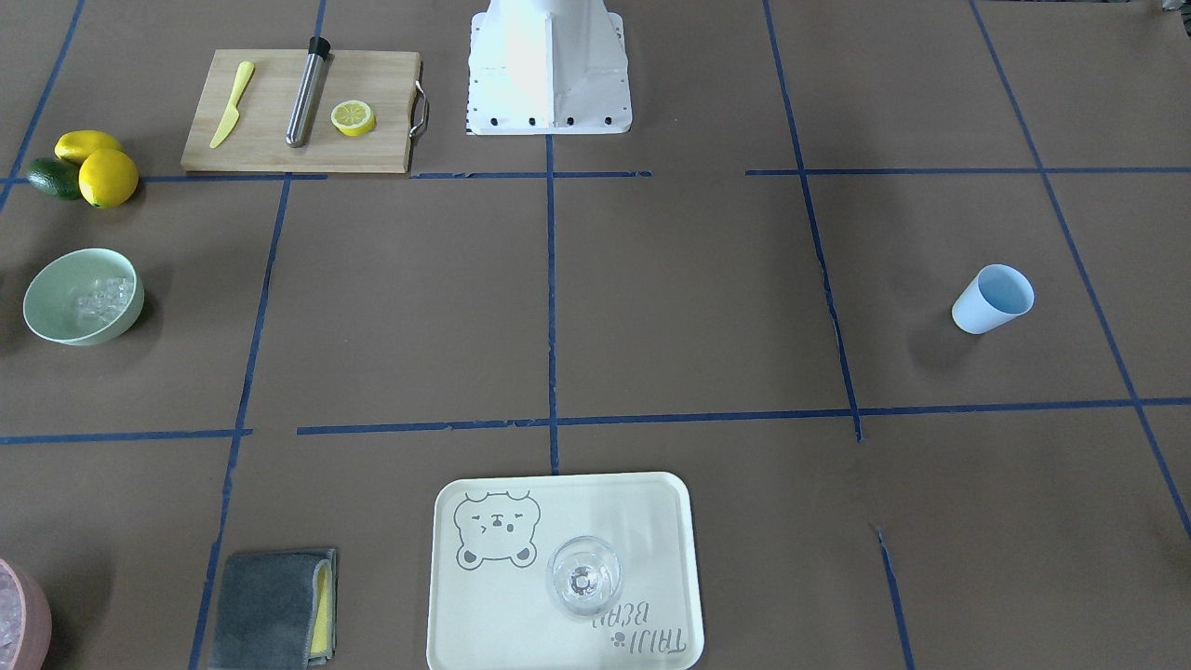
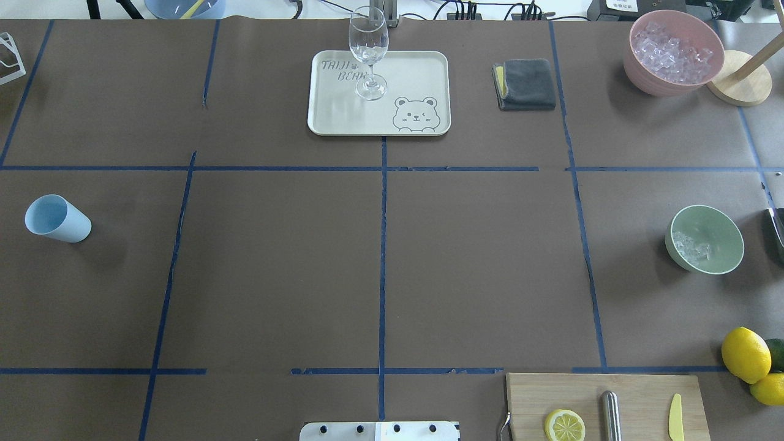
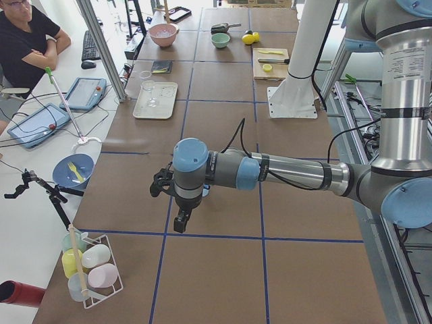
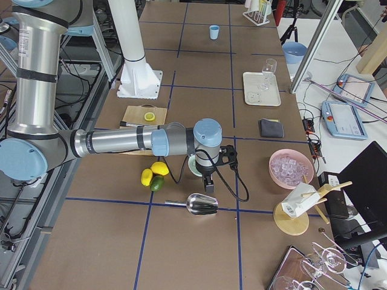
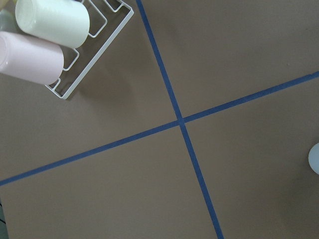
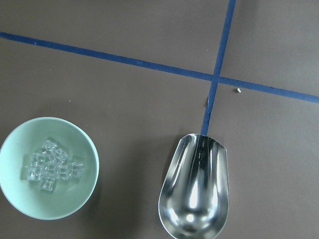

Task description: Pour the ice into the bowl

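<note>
Right wrist-mounted view: one mint-green bowl [image 6: 62, 205] sits on the table holding roughly ten ice cubes [image 6: 50, 167], with one metal scoop [image 6: 194, 189] lying beside it. The left gripper [image 3: 181, 221] and right gripper [image 4: 209, 187] hang above the table; I cannot tell how far either is spread.

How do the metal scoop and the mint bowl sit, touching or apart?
Apart. The right wrist view shows a strip of bare table between the bowl and the scoop.
</note>
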